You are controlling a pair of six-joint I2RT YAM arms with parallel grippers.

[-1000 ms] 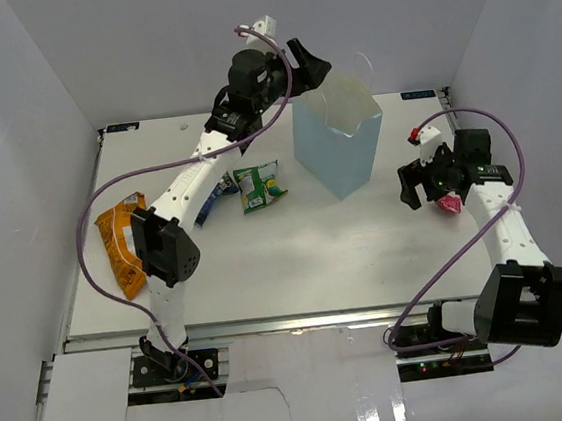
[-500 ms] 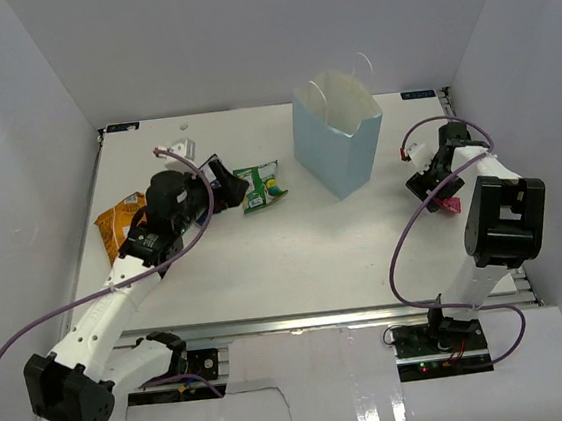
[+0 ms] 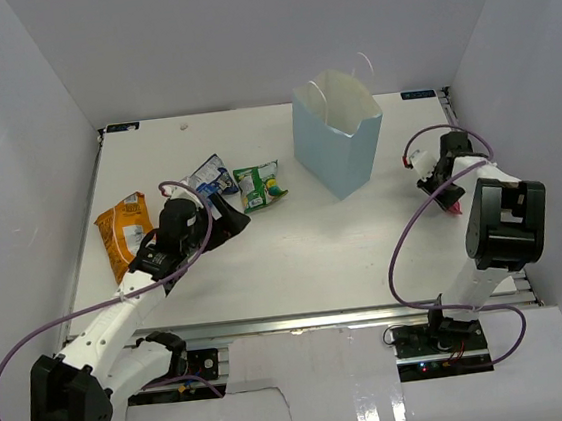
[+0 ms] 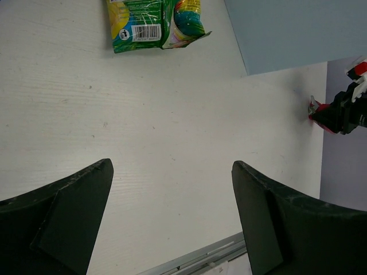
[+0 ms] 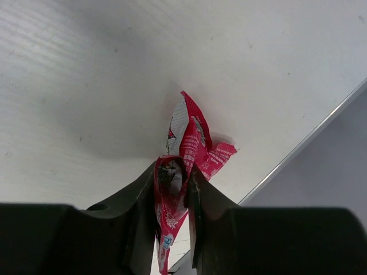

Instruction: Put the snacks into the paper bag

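The right jaws have just clenched on the red packet [image 5: 192, 143] at the desk [image 3: 296, 259] edge, readying its lift to the paper bag [image 3: 335, 154]; the left jaws hang released

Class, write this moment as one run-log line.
left gripper: open, empty | right gripper: shut on red packet | paper bag: upright

Paper bag [image 3: 340, 149] stands upright between green-and-white packet [image 3: 258, 186] and right end effector [image 3: 448, 196], over red packet [image 3: 455, 209].

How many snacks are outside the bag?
4: orange chip bag far left; blue packet, green packet left of paper bag; red packet in right gripper. Bag may hide more.
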